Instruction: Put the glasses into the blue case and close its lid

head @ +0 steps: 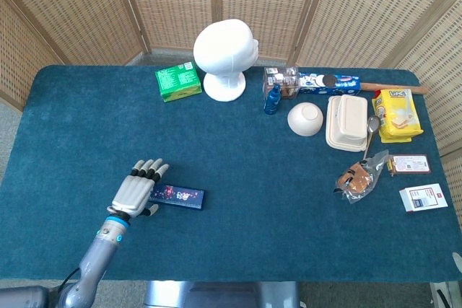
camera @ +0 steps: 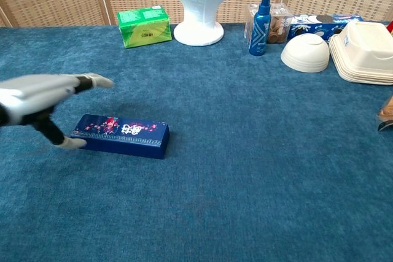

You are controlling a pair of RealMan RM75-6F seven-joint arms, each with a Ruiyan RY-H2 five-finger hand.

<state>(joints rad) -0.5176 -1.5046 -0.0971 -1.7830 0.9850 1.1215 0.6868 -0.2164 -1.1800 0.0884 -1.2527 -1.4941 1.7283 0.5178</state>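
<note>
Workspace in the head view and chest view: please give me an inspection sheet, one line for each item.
Surface: table covered in dark teal cloth.
Job's things: blue case lies flat near the front left, lid closed; glasses: nothing seen.
Clutter: white foam head, green box, blue bottle, white bowl upside down, white food box, yellow packet, bagged snack, small cards at the right edge.
Hands: left robot hand fingers spread, holding nothing, thumb tip at the case's left end; right robot hand: nothing seen.
Cables: thin black cable at the left robot arm.
Surroundings: woven screens behind the table.
</note>
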